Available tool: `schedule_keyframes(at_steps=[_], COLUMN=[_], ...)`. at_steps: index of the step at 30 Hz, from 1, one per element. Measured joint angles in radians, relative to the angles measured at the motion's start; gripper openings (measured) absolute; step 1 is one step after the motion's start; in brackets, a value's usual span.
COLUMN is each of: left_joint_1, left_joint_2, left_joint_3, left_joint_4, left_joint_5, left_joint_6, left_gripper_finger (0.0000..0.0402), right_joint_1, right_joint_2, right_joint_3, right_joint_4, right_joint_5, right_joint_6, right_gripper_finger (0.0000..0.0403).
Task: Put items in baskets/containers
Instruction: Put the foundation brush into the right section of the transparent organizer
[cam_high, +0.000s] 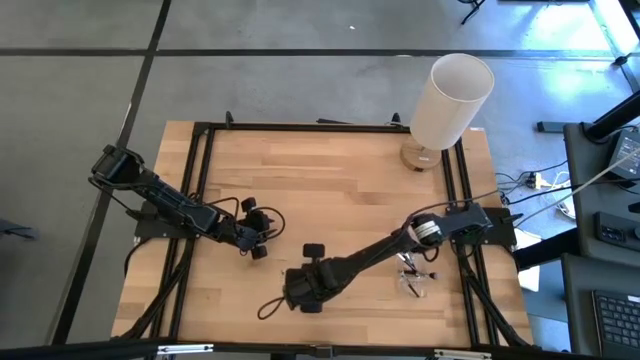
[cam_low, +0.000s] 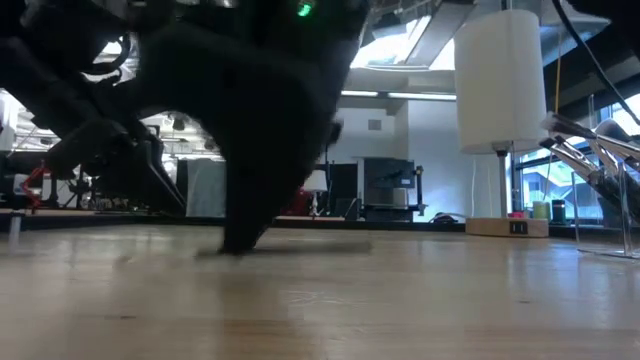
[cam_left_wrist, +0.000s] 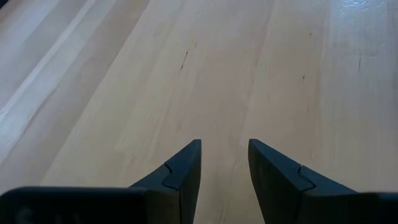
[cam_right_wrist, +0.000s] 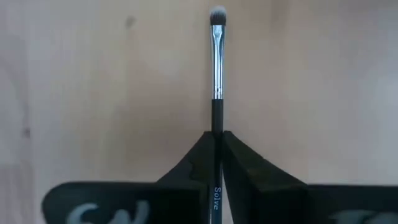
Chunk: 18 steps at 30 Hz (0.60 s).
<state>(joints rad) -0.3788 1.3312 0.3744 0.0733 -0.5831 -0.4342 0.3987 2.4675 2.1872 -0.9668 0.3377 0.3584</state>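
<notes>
My right gripper (cam_right_wrist: 216, 135) is shut on a thin makeup brush (cam_right_wrist: 217, 68) with a black handle, a silver ferrule and a grey bristle tip. In the high view this gripper (cam_high: 300, 288) is low over the table's near middle. My left gripper (cam_left_wrist: 224, 152) is open above bare wood; in the high view it (cam_high: 255, 237) is left of the middle. The small clear box (cam_high: 415, 284) sits near the right arm's base, with thin brushes (cam_high: 410, 264) at it. Whether they lie inside or beside it, I cannot tell. My right gripper pinches the brush's black handle (cam_right_wrist: 216, 121) between its two fingers. The brush lies crosswise to the fingers. Its ferrule and bristle tip (cam_right_wrist: 217, 14) stick out on one side of the fingertips, and the handle's printed end is on the other side. Whether the brush touches the table, I cannot tell.
A tall white cylinder (cam_high: 452, 98) on a round wooden base stands at the table's far right corner. A black frame (cam_high: 300, 127) runs along the table's edges. A dark cable loop (cam_high: 270, 306) lies by the right gripper. Bare wood (cam_high: 330, 190) spans the middle.
</notes>
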Motion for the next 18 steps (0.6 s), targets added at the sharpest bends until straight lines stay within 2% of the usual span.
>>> schedule_keyframes(at_steps=[4,10,18], left_joint_1=[-0.014,-0.034,-0.035], left_joint_2=[0.000,0.000,0.000], left_joint_3=[0.000,0.000,0.000], left_joint_4=[-0.009,-0.020,-0.025], left_joint_5=[0.000,-0.001,-0.003], left_joint_6=[-0.008,-0.016,-0.024], left_gripper_finger=[0.0127,0.0127,0.0127], right_joint_1=[0.020,0.062,0.186], right_joint_2=[-0.086,-0.159,-0.245], right_joint_3=[0.002,0.004,0.003], right_joint_4=[-0.069,-0.267,-0.614], right_joint_5=[0.121,0.270,0.421], right_joint_6=[0.036,0.194,0.573], right_gripper_finger=[0.0024,0.0017,0.0026])
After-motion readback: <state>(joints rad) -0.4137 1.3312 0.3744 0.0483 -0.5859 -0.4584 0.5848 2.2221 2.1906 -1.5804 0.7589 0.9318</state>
